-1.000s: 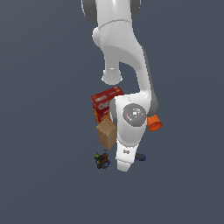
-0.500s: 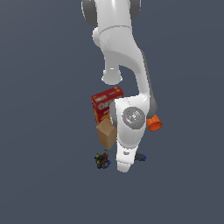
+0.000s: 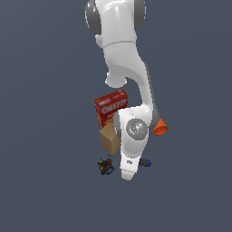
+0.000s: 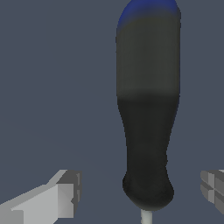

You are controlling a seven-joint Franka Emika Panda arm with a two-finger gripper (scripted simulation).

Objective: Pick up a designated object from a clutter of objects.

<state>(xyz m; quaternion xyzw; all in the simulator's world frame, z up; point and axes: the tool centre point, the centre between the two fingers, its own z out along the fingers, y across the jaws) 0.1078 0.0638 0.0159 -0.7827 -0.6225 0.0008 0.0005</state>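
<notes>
Plain dark grey floor. Slim black-handled, blue-tipped screwdriver (image 4: 148, 113) lies flat, near small dark multicoloured lump (image 3: 106, 166). White gripper (image 4: 142, 192) low over handle, 2 fingers (image 4: 65, 192) apart, straddling it, no contact. Approach done; closing and lift remain.

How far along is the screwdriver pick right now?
Approach looks done: the hand is low over the screwdriver, fingers open on either side of its black handle. In hand: lining up the grasp. Left: close on the handle and lift it away from the tan block and cracker box.
</notes>
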